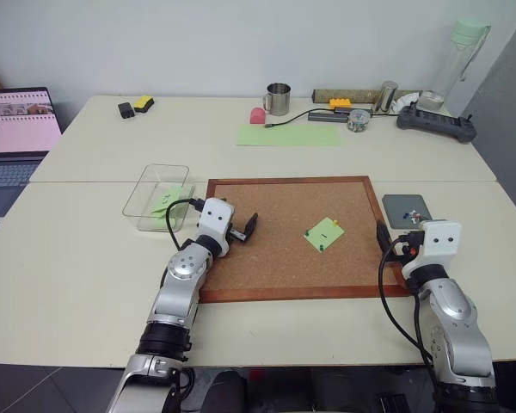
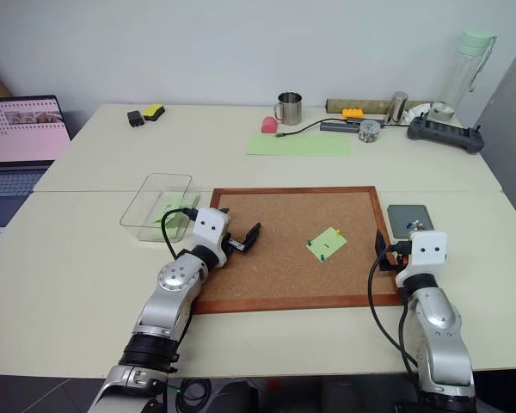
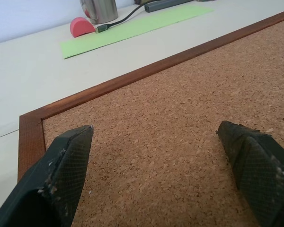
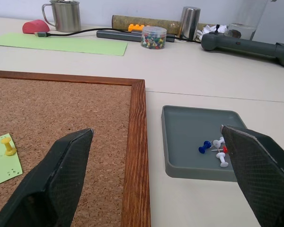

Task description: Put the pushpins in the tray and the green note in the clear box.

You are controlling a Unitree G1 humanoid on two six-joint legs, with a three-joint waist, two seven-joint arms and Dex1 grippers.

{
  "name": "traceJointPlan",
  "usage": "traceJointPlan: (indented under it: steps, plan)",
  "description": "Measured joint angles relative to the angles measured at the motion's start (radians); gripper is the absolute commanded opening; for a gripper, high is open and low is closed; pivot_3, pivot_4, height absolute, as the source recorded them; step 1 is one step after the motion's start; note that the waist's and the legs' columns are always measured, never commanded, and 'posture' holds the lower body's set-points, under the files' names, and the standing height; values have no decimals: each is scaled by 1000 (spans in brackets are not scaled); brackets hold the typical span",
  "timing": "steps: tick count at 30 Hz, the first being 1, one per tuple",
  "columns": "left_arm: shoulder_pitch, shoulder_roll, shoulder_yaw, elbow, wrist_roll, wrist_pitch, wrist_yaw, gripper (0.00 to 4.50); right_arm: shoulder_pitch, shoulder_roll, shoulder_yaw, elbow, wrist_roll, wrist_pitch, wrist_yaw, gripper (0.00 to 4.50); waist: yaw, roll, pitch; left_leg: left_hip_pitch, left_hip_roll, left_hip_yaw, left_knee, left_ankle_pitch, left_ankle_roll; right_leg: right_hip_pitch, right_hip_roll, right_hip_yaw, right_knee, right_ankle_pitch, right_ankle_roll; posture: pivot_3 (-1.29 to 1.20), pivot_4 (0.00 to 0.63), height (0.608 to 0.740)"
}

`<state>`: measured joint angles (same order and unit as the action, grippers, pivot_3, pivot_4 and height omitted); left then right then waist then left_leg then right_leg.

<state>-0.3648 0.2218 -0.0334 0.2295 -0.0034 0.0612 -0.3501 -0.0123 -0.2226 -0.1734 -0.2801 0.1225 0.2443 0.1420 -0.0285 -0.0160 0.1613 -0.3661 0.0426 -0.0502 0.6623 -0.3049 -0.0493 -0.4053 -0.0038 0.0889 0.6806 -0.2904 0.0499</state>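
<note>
1. The green note point(image 1: 324, 234) is a small light-green paper square, turned like a diamond, lying flat on the corkboard point(image 1: 275, 258) right of the frame's centre.
2. Three pushpins stand in it: a yellow pushpin point(image 1: 335, 224) near its upper corner and dark pushpins point(image 1: 322, 248) near its left and lower corners.
3. The tray point(image 1: 396, 215) is a flat dark grey square with a low rim, on the tabletop point(image 1: 69, 258) just beside the corkboard's right edge; a few blue, white and red pins point(image 4: 217, 149) lie in it.
4. The clear box point(image 1: 146, 185) is transparent with rounded corners, left of the corkboard's upper left corner, with light-green paper point(image 1: 168, 202) inside.
5. The left gripper point(image 1: 243, 231) hangs released over the corkboard's left part, jaws spread wide and holding nothing.
6. The right gripper point(image 1: 385, 241) is likewise released and empty, at the corkboard's right frame, just below the tray.
</note>
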Motion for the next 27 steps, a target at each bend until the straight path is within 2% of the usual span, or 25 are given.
traceJointPlan:
  steps: [27]
  plan:
    - [1, 3, 2, -26, -90, 53, -81, 4471, 0, 0, 0, 0, 0, 0, 5, 4500, 0, 0, 0, 0, 0, 0, 0, 0, 0, 0, 0, 0, 0, 0, 0, 0, 150, 740]
